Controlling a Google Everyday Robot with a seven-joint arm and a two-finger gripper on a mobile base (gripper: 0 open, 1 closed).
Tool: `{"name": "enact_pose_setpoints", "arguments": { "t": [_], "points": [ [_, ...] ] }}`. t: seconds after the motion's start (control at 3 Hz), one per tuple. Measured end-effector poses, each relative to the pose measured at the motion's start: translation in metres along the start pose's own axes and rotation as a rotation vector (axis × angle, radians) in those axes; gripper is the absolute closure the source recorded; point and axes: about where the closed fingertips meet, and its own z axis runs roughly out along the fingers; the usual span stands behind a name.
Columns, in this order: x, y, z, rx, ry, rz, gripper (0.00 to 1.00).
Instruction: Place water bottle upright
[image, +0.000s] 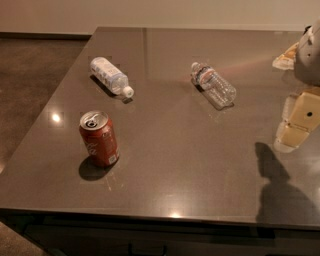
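The water bottle (214, 84) is clear and ribbed, with a white cap and a dark-red band near the neck. It lies on its side on the dark table (190, 165), right of centre toward the back, cap pointing to the far left. My gripper (291, 125), cream-coloured, hangs at the right edge of the view, to the right of the bottle and nearer than it. It is well apart from the bottle and casts a shadow on the tabletop below it.
A bottle with a white patterned label (110, 75) lies on its side at the back left. A red soda can (99, 138) stands upright at the front left. A pale finger of my gripper is at the far right. The table's front edge runs along the bottom.
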Motion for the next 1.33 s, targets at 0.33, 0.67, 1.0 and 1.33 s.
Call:
{"name": "enact_pose_setpoints", "arguments": {
  "t": [0.33,0.67,1.0,1.33],
  "points": [
    [0.0,0.0,0.0,0.0,0.0,0.0,0.0],
    [-0.013,-0.015,0.001,0.0,-0.005,0.022,0.0],
    [-0.041,-0.042,0.014,0.006,0.011,0.067,0.0],
    [-0.075,-0.083,0.037,0.025,0.049,0.18,0.0]
  ]
}}
